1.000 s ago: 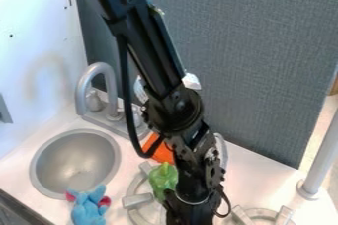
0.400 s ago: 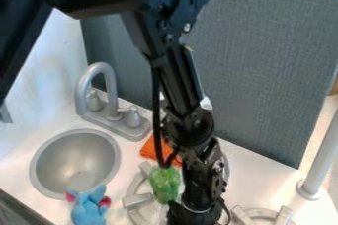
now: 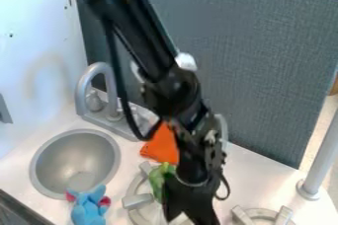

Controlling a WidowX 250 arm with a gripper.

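The black gripper [image 3: 190, 200] hangs at the bottom centre, over the left stove burner, with its lower end near the view's bottom edge. Just left of it, a green object [image 3: 157, 178] lies on the burner, partly hidden behind the gripper. Whether the two touch, I cannot tell. An orange item [image 3: 160, 146] rests behind the green one, its right side covered by the arm. Beside the sink's front rim lies a blue plush toy [image 3: 88, 210] with pink-red parts.
A round metal sink [image 3: 46, 146] is at the left, with a grey faucet [image 3: 83, 87] behind it. A second burner [image 3: 264, 212] sits at the lower right, near a grey post [image 3: 321, 157]. A tall grey panel [image 3: 264, 66] stands along the back.
The gripper has shifted slightly left in the view since the earlier frames and now covers more of the green object. The upper arm swung right, then back left. More of the orange item shows.
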